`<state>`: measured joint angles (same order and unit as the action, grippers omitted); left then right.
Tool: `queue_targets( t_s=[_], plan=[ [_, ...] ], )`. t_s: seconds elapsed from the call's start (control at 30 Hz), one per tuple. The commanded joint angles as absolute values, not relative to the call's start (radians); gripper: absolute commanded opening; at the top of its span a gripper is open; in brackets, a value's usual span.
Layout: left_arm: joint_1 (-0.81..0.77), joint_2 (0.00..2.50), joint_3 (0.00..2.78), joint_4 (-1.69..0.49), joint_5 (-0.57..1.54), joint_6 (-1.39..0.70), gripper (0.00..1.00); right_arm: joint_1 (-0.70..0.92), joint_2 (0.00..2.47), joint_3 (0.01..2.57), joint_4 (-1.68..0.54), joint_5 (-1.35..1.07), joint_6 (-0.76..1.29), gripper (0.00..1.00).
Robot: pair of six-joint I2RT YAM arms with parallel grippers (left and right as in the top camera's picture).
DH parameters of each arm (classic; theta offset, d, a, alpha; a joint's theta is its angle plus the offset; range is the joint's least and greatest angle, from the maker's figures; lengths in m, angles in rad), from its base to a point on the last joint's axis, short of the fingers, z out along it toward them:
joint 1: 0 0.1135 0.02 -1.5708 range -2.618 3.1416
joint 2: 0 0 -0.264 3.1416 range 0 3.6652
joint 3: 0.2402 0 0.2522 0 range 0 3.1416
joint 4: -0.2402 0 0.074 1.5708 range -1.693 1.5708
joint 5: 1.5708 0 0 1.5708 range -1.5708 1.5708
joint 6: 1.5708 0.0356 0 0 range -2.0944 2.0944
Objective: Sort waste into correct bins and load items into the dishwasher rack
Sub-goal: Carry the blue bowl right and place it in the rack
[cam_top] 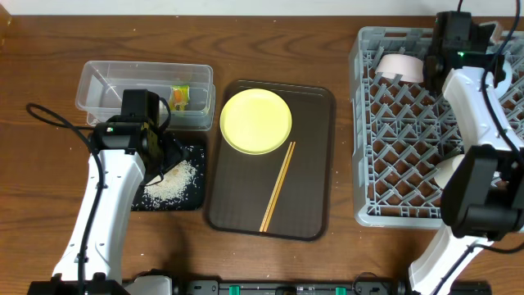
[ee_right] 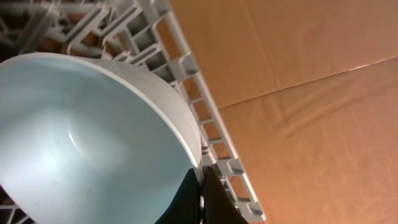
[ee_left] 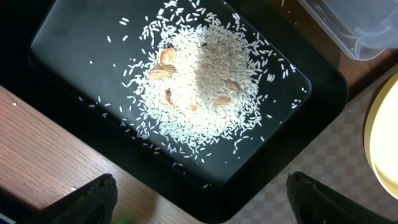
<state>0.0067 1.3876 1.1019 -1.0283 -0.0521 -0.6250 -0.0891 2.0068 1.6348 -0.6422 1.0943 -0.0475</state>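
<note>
My left gripper is open and empty, hovering over the shallow black tray. The tray holds a pile of whitish rice crumbs with a few brownish bits. The snack wrapper lies in the clear tub. The yellow-green plate and the wooden chopsticks lie on the brown serving tray. My right gripper is shut on the rim of the light blue bowl, at the far edge of the grey rack.
The dark brown serving tray sits between the black tray and the rack. A white round dish rests in the rack, partly hidden by my right arm. The tub corner and plate edge show in the left wrist view.
</note>
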Motion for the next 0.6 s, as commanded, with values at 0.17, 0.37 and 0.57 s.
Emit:
queue_targets(
  t_s=[0.17,0.37,0.57],
  plan=[
    [0.012,1.394,1.114,-1.031,-0.061,-0.626,0.90,-0.054,2.028,1.640,-0.651,1.025,0.011,0.01],
    [0.012,1.394,1.114,-1.031,-0.061,-0.626,0.90,-0.014,2.028,1.640,-0.697,0.987,0.051,0.01],
    [0.012,1.394,1.114,-1.031,-0.061,-0.626,0.90,0.008,2.027,1.640,-0.772,0.966,0.102,0.01]
  ],
)
